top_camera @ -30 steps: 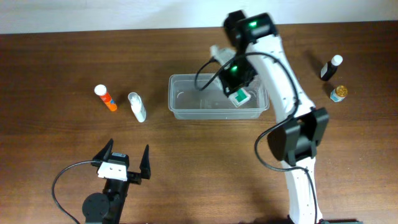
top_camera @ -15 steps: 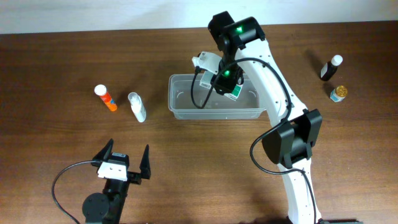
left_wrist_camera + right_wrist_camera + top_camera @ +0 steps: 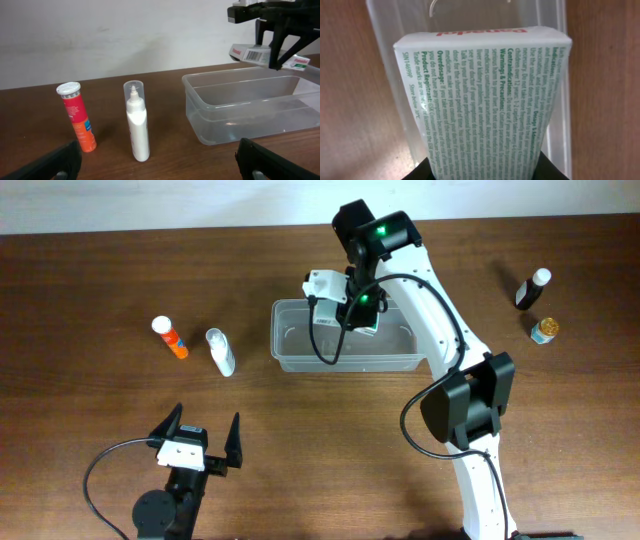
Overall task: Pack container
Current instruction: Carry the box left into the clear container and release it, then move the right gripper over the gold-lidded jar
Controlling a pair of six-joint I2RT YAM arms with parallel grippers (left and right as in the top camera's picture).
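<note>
The clear plastic container [image 3: 290, 352] stands at the middle back of the table; it also shows in the left wrist view [image 3: 200, 115] and under the box in the right wrist view [image 3: 387, 60]. My right gripper [image 3: 352, 312] is shut on a white medicine box with green print [image 3: 482, 95] and holds it above the container's middle; the box also shows in the left wrist view [image 3: 247, 52]. My left gripper [image 3: 200, 442] is open and empty near the front left, well short of the container.
An orange tube with a white cap [image 3: 170, 338] and a white bottle with a clear cap [image 3: 220, 352] stand left of the container. A dark bottle with a white cap [image 3: 531, 288] and a small gold-lidded jar [image 3: 543, 330] stand at the far right.
My right gripper has carried the box leftward over the container, from its right end to about its middle. The left arm has not moved.
</note>
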